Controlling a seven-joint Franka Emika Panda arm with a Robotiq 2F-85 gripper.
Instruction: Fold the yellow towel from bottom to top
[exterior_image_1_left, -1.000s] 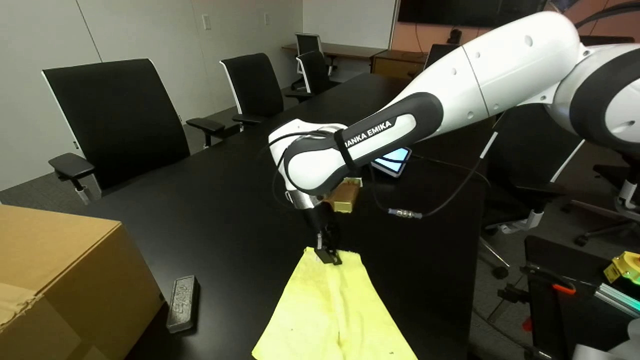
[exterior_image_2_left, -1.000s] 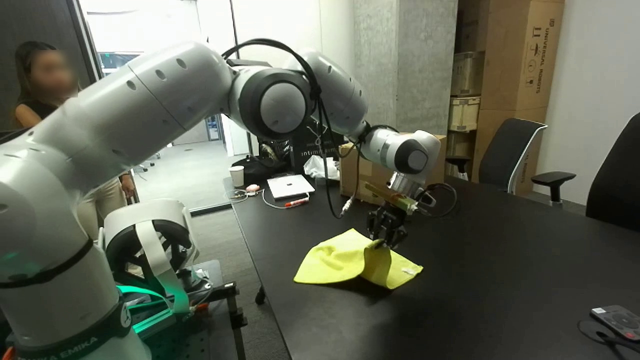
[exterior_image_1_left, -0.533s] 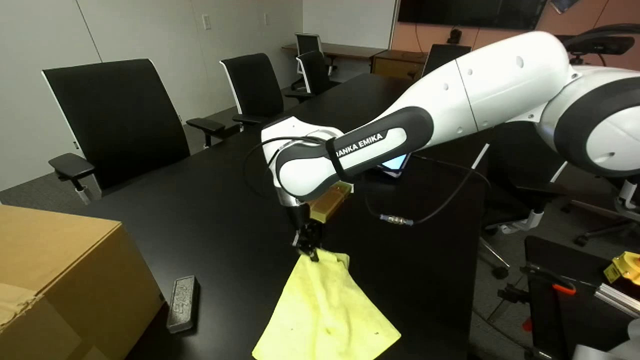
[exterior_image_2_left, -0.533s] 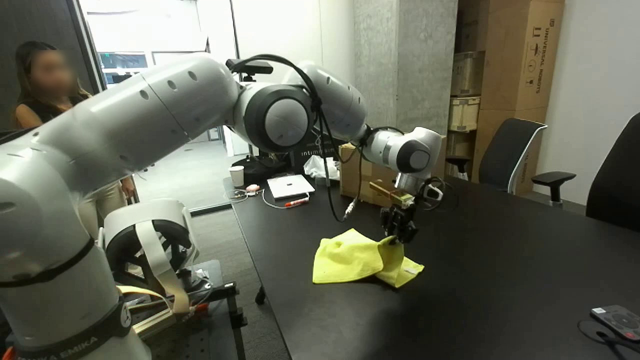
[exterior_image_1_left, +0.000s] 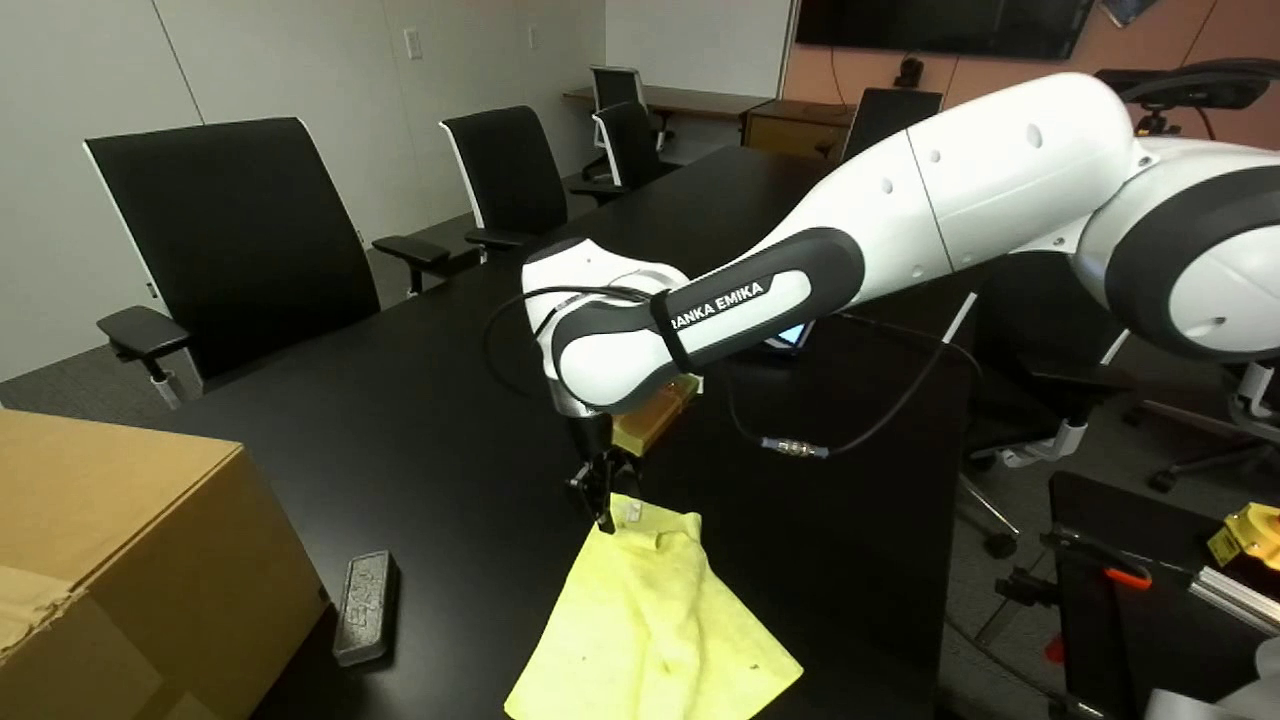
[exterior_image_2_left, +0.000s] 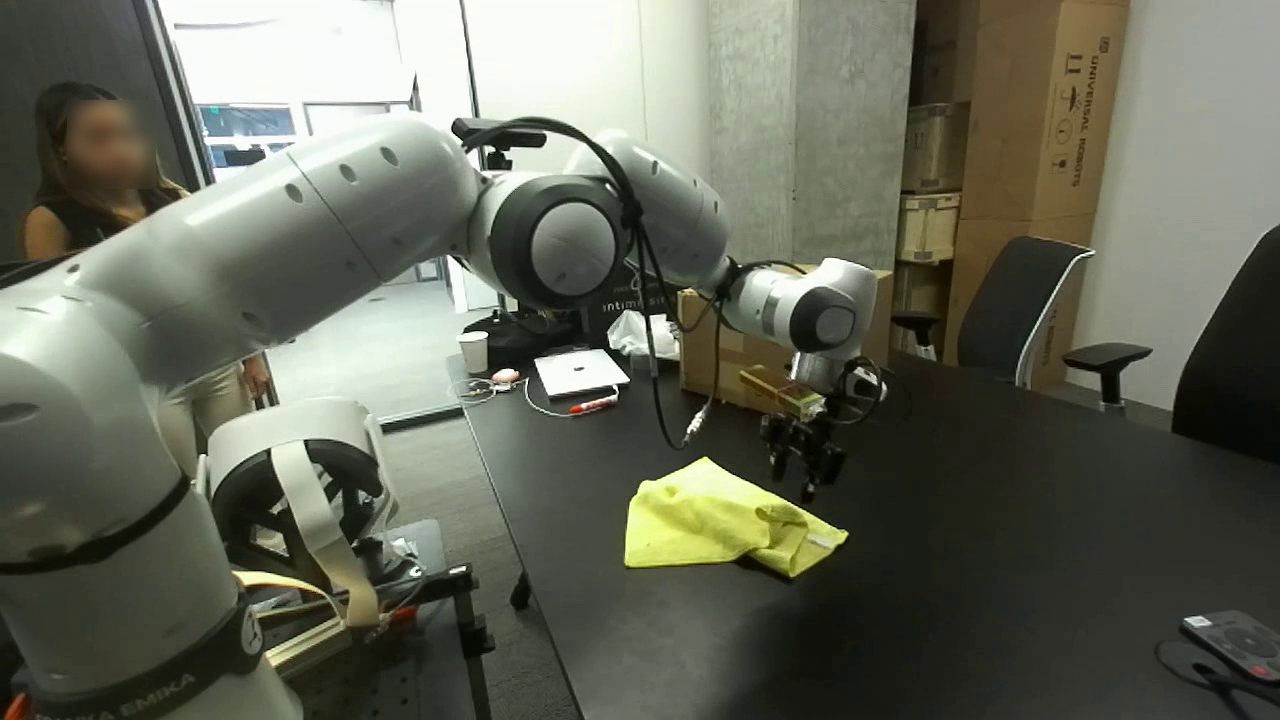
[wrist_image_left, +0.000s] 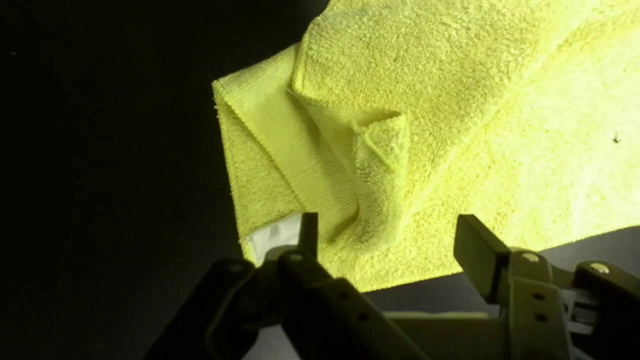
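The yellow towel (exterior_image_1_left: 650, 620) lies on the dark table in both exterior views, partly folded over itself and rumpled. In the wrist view a loose flap of the towel (wrist_image_left: 425, 75) rests on the layer below, its corner curled up, and a white label shows at the edge by the left finger (wrist_image_left: 309, 235). My gripper (wrist_image_left: 387, 225) stands open above that edge, with the fingers well apart and nothing held between them. From outside, the gripper (exterior_image_2_left: 795, 483) hangs just over the labelled end of the cloth (exterior_image_2_left: 690, 510), apart from the curled flap.
A cardboard box (exterior_image_1_left: 120, 560) and a black eraser-like block (exterior_image_1_left: 366, 608) sit beside the towel. A laptop (exterior_image_2_left: 582, 373), a marker (exterior_image_2_left: 594, 404) and a paper cup (exterior_image_2_left: 474, 352) stand farther off. A remote (exterior_image_2_left: 1235, 640) lies near the table's front. Chairs line one side.
My gripper has opened and let go of the towel after carrying its edge toward the labelled end. The lifted part has dropped into a crumpled fold.
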